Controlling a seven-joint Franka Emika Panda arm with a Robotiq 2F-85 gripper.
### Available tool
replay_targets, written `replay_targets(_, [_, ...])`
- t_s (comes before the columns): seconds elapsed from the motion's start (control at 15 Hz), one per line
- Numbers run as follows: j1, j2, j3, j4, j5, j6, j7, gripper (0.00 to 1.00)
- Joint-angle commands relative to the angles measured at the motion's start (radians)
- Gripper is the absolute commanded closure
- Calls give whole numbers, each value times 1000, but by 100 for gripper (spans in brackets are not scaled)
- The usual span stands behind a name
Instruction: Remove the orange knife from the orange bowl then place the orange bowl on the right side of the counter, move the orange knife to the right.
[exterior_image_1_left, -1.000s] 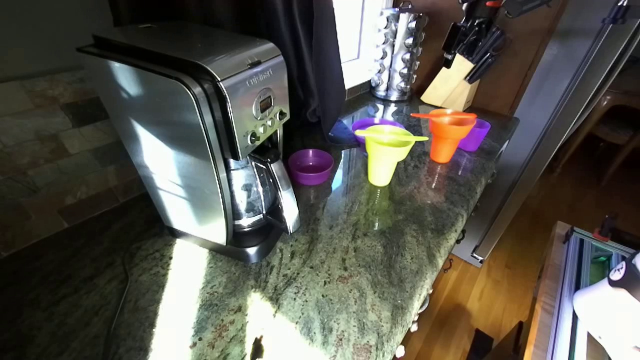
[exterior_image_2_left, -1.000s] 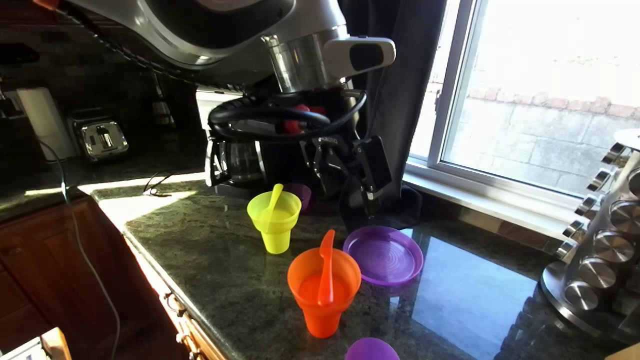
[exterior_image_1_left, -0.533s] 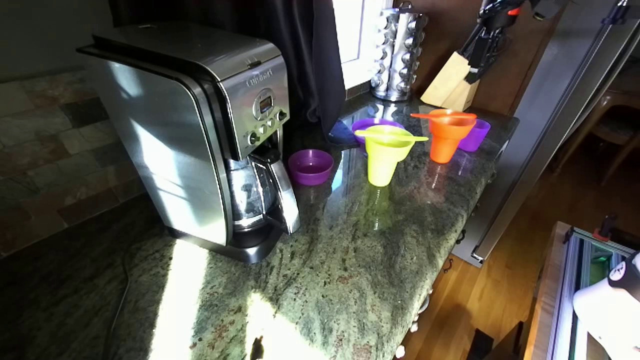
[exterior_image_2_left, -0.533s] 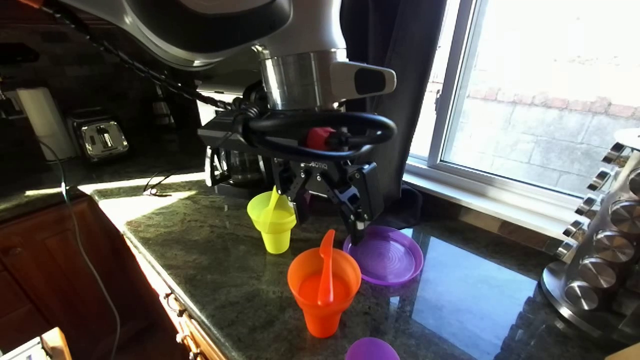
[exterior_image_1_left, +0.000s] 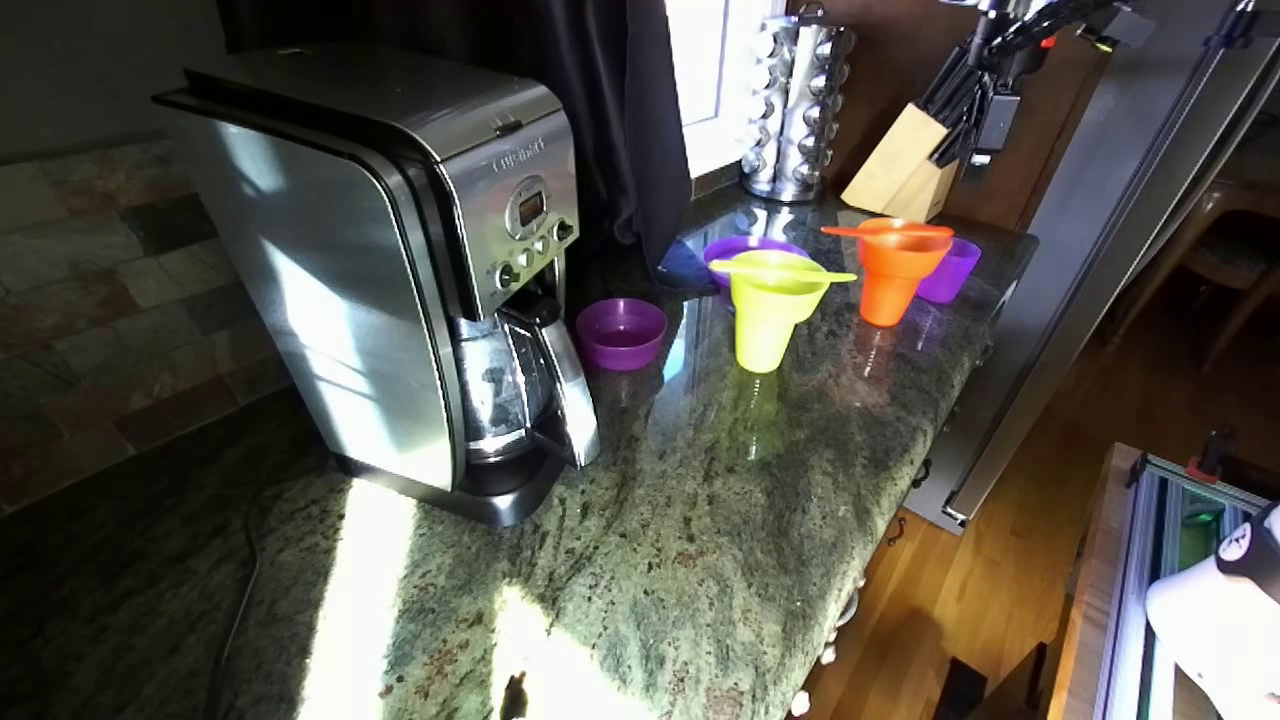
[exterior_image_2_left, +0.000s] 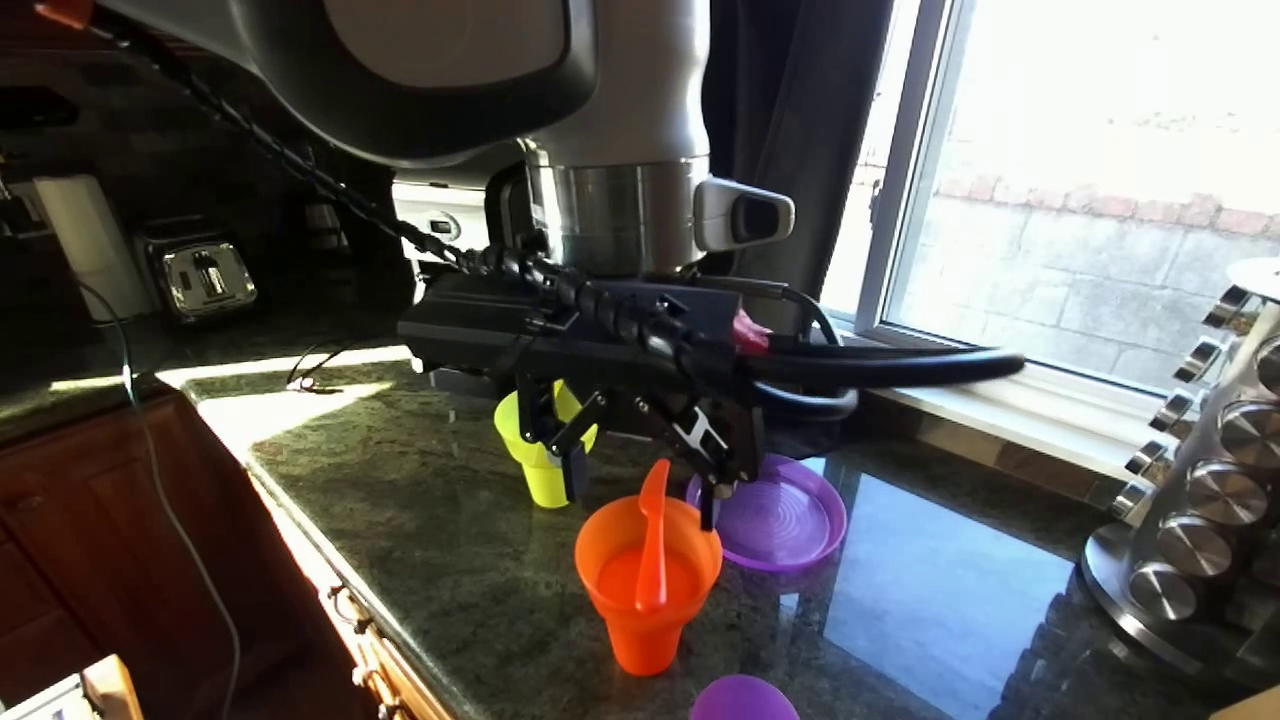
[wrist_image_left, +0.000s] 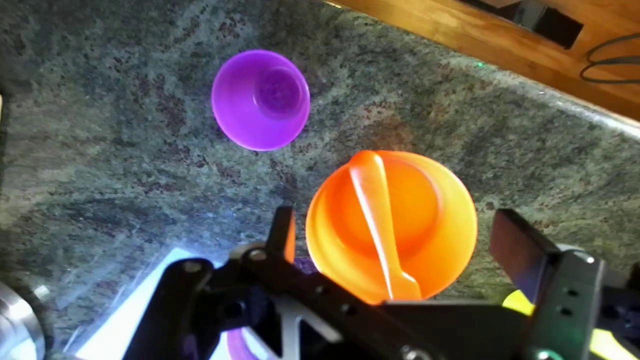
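Hanging over the orange bowl, your gripper is released, its jaws spread wide; in the wrist view its fingers stand on either side of the rim, and you see a narrow strip of counter between the rim and each. The knife lies across that rim, and in an exterior view one end juts past it. The bowl stands upright, set in from the counter's long edge; in the wrist view you have a band of counter between rim and edge. Near the bowl is the purple cup, with more counter showing between the two. In an exterior view the purple plate sits just beside the bowl; you cannot tell whether they touch. The yellow cup stands near, a yellow utensil across its top. Your widest stretch of counter spreads, in an exterior view, from that cup along the front of the coffee maker. By the window, well apart from the bowl, stands the spice rack.
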Motion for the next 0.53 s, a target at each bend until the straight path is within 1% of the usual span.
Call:
replay_targets(0.0, [28,2,-23,-29,47,-12,-127,0])
replay_targets(0.27, [31,12,-15,-45,66,-7,-193,0])
replay_targets(0.47, [29,24,-8,-58,65,31,-197,0])
